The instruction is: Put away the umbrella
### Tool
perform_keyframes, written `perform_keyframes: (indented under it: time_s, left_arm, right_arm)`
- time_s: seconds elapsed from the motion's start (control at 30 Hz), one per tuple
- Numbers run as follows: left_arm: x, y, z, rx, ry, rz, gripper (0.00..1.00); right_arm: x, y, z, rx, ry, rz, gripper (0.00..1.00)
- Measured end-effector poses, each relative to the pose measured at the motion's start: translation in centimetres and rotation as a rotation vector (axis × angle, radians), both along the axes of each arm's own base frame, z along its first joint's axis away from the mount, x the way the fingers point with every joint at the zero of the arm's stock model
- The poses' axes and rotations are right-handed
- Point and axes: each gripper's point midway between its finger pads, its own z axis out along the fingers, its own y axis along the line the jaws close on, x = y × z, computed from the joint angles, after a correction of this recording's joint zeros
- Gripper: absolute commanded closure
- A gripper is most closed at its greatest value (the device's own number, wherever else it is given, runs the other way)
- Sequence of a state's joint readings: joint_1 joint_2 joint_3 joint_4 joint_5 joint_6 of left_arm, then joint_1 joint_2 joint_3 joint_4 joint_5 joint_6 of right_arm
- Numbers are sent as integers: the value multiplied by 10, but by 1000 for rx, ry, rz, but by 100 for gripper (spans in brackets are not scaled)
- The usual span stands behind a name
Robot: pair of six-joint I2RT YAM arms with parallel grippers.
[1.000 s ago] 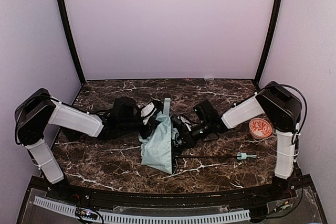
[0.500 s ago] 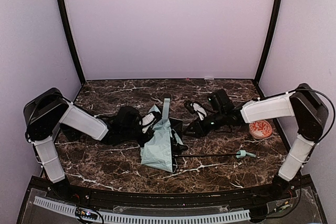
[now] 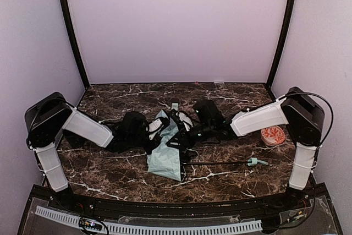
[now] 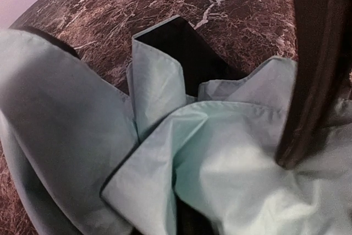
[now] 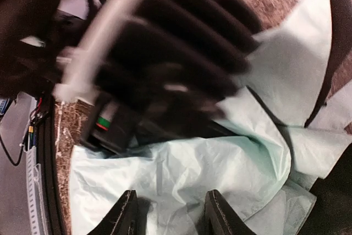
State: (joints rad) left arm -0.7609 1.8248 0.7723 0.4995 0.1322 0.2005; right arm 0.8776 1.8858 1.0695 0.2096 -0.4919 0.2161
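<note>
Left gripper [image 3: 155,126] pinches the umbrella [image 3: 165,158], right gripper [image 5: 171,213] hangs part-open over its mint fabric: not yet put away.
The 2 grippers meet at the middle of the marble table [image 3: 110,166]. The umbrella lies collapsed but loose and crumpled, black lining showing, and its thin shaft [image 3: 220,163] runs out full length to the handle [image 3: 254,162] on the right. By my judgement only the collapse is done; the folds need gathering and the shaft pushing in.
</note>
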Motion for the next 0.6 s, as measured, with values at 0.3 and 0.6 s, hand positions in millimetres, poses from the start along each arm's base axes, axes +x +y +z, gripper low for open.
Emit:
perform_keyframes:
  time_s: [0.3,0.6]
  left_arm:
    - [3,14,47,-3,-50,60,18]
    - [-36,-4,149,-80,-257,-95,29]
  right_arm:
    - [-1,-11,-50,-85,94,-59,60]
    - [7,-10,-62,-108,143,-74,61]
